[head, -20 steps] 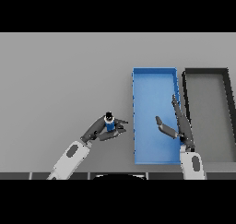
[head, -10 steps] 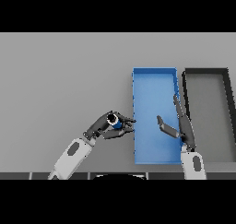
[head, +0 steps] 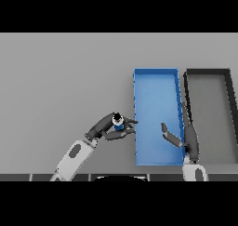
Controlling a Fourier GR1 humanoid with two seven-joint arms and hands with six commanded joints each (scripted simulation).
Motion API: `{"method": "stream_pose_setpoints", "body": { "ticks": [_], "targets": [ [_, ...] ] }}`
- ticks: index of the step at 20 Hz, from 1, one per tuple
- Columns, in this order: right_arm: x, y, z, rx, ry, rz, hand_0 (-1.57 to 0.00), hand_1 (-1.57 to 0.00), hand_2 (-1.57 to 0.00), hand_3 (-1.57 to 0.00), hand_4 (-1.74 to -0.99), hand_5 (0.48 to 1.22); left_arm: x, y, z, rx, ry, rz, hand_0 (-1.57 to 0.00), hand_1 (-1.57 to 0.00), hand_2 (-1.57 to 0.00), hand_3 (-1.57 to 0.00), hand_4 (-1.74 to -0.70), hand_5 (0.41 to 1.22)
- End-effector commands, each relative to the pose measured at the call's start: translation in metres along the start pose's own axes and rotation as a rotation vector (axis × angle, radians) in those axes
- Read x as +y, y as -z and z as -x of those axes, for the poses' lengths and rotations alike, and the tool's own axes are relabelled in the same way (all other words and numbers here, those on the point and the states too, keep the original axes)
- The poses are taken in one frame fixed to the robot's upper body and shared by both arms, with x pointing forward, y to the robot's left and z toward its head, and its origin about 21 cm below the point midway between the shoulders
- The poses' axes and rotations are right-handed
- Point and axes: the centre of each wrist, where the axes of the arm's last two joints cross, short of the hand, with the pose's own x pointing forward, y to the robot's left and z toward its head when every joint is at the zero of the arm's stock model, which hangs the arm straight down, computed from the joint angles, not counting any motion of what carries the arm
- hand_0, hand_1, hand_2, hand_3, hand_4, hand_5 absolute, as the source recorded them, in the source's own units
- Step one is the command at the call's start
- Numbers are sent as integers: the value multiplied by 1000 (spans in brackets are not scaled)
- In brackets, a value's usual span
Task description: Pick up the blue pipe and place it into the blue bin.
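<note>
The blue pipe [head: 119,123] is a short blue tube with a dark end, held in my left hand [head: 109,128] just left of the blue bin [head: 155,82]. My left fingers and thumb curl round it, and their tips reach the bin's left edge. My right hand [head: 186,136] is over the blue bin near its right side, with fingers straight and thumb spread, holding nothing.
A dark grey bin [head: 209,74] stands right beside the blue bin, on its right. The grey table [head: 65,81] stretches to the left and far side of the bins.
My left hand has carried the pipe to the right, from well left of the blue bin to its left edge. My right hand has moved a little to the right and back toward me.
</note>
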Motion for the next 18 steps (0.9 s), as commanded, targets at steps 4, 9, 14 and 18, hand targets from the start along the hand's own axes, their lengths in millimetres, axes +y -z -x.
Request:
{"method": "stream_pose_setpoints", "body": {
  "ticks": [4, 9, 14, 18],
  "targets": [
    [-5, 0, -16, -101, 156, -55, 1, -12, -67, 0, -1198, 641, 2, 0, 1, -3, -4, 9, -1571, -1571, -1571, -1571, -1467, 1221],
    [-23, 23, -67, -156, 285, -367, 1, -18, -117, 0, -1228, 588, 0, 6, -3, 6, -5, 20, -1571, -1571, -1571, -1571, -1467, 1221],
    [-18, 48, -117, -202, 207, -582, 1, -5, -90, 1, -1270, 558, 1, 4, -3, 4, 4, 23, -1571, -1571, -1571, -1571, -1467, 1221],
    [0, 63, -148, -289, 140, -718, 1, -2, -44, 1, -1298, 559, 2, 5, 0, 19, 22, 28, -1571, -1571, -1571, -1571, -1467, 1221]
  ]
}}
